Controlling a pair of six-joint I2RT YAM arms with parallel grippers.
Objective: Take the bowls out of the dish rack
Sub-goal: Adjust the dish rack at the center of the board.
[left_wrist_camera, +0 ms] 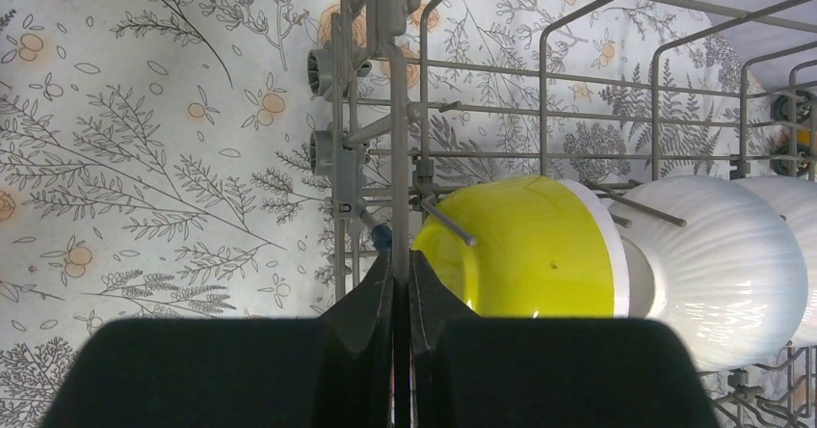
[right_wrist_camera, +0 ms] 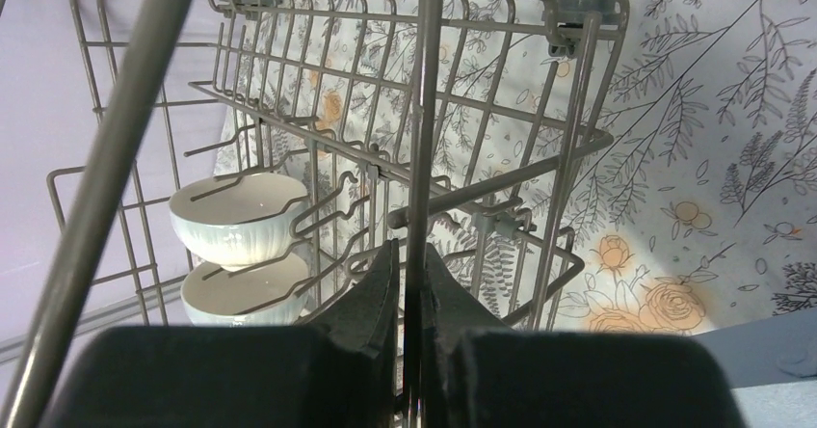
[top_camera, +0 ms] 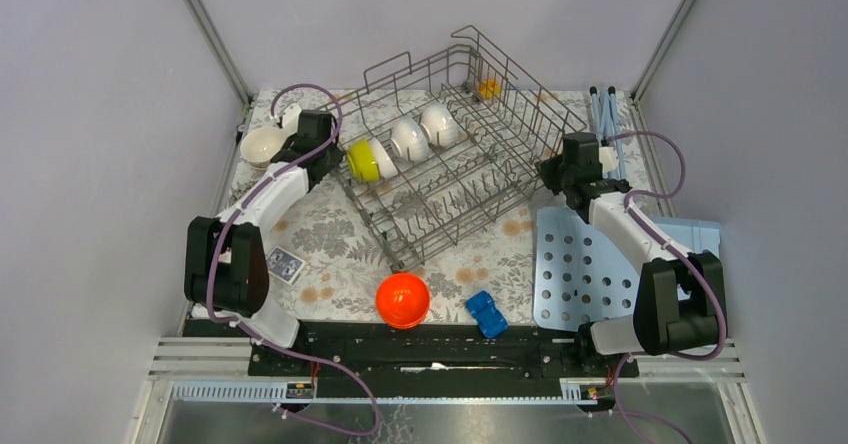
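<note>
Overhead, a grey wire rack (top_camera: 470, 179) was seen set cornerwise in the middle of a flower-printed table (top_camera: 330, 234). Three bowls were held on edge in a row between its tines, towards its left corner: a yellow-green bowl (top_camera: 362, 160), then a white bowl (top_camera: 408, 139), then a second white bowl (top_camera: 438, 124), each touching the next. Two more bowls were found outside the rack. A beige bowl (top_camera: 263, 146) was stood upright on the table at the far left, just beside the left arm. An orange bowl (top_camera: 403, 299) was stood upright near the front edge, with a blue car (top_camera: 487, 314) near it on the right.

The left gripper (left_wrist_camera: 400, 259) was placed at the rack's left edge, its fingers pressed together on a thin upright wire, with the yellow-green bowl just beside them on the right. The right gripper (right_wrist_camera: 412, 250) was placed at the rack's right side, and its fingers were likewise pinched on one upright wire. A light-blue holed board (top_camera: 575, 264) was laid flat under the right arm, and a playing card (top_camera: 285, 264) lay by the left arm.
</note>
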